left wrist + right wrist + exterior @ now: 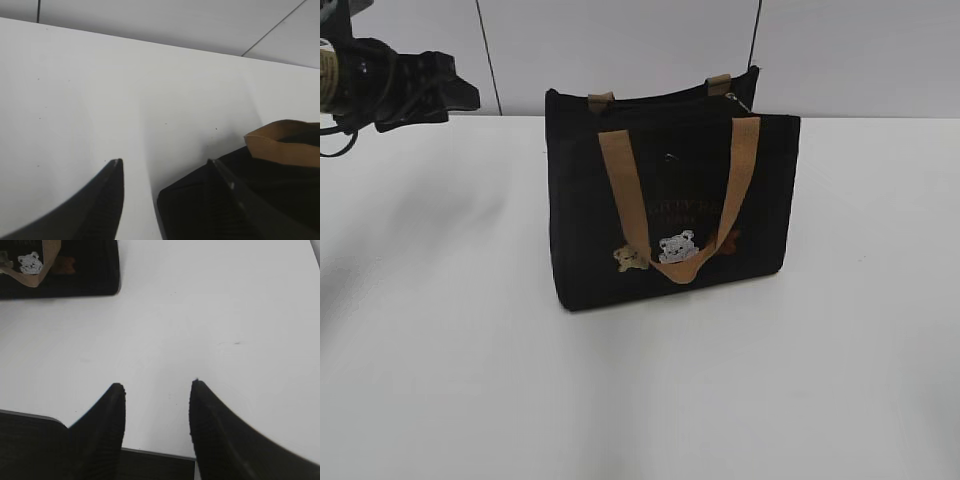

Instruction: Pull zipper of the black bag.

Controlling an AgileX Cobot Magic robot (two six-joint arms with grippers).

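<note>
A boxy black fabric bag (670,200) with tan webbing handles (675,190) stood upright on a white table (470,380). The left gripper (165,167) hung with jaws apart, the bag's corner at its four o'clock. The right gripper (156,390), also spread, sat well apart, the bag at its eleven o'clock. The zipper pull was too small to make out.
</note>
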